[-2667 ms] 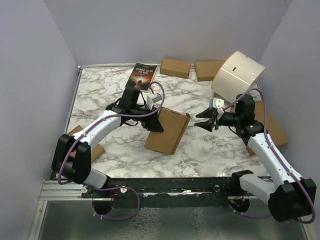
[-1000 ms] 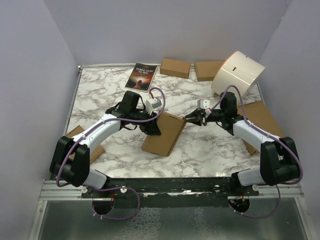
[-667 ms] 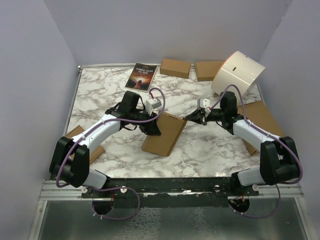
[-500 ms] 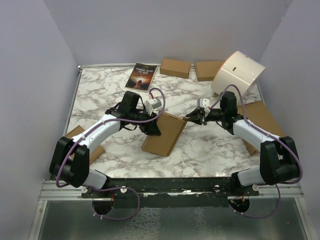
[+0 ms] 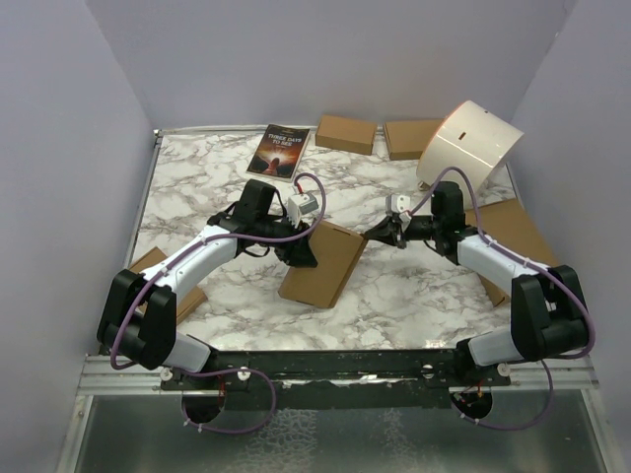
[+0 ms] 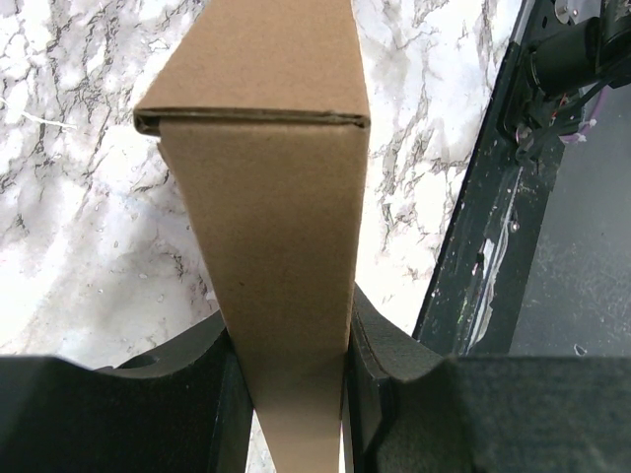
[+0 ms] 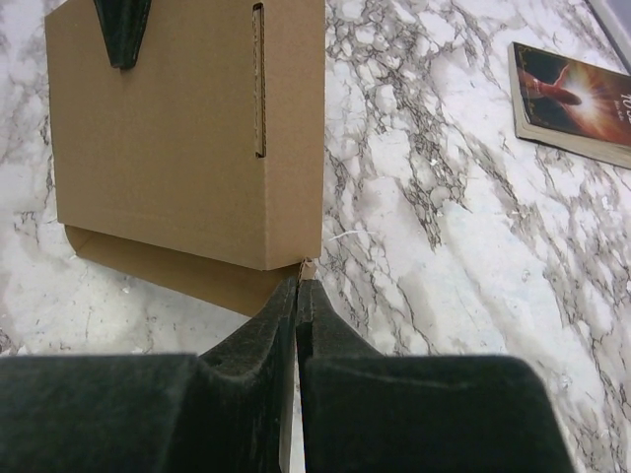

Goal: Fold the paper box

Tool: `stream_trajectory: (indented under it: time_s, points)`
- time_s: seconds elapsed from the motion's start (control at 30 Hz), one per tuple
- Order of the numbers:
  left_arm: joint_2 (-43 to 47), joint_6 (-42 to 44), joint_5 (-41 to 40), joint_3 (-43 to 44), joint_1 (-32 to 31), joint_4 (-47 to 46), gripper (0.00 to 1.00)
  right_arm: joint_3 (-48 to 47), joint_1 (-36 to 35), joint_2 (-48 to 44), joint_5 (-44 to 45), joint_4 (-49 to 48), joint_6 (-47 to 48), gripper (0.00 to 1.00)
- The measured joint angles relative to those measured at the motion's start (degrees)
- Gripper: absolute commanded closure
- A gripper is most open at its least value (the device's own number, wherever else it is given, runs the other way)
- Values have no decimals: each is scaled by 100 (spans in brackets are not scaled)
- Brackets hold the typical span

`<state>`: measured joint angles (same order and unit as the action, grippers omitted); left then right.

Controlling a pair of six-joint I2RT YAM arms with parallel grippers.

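Holding the paper box [image 5: 320,264] from two sides

My left gripper [image 5: 304,251] is clamped on the paper box. Its two fingers [image 6: 197,394] press on either side of the cardboard, which runs straight out from between them. The box sits about the middle of the marble worktop [image 5: 197,187], turned askew to its edges. It is plain brown corrugated board, closed up into a shallow, flat rectangle.

Out from my left gripper, a thin dark seam [image 6: 251,116] crosses the board where two layers meet. On the broad top face a narrow slot [image 7: 259,79] is cut close to one long edge. A lower layer of board [image 7: 168,261] sticks out a little beneath that face.

My right gripper [image 5: 378,233] is at the box's corner on the side opposite my left gripper, its fingers pressed together. A sliver of cardboard shows at their tips, but I cannot tell whether it is pinched.

A book [image 5: 280,150] lies on the worktop beyond the box, well apart from it.
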<state>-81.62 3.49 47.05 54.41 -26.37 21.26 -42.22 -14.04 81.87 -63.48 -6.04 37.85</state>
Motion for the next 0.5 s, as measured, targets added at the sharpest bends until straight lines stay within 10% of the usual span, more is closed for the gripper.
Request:
stream_trajectory:
  time_s: [0.5]
  points:
    - [4, -11, 2, -22, 0, -44, 100, 144, -15, -87, 9, 2, 660, 99]
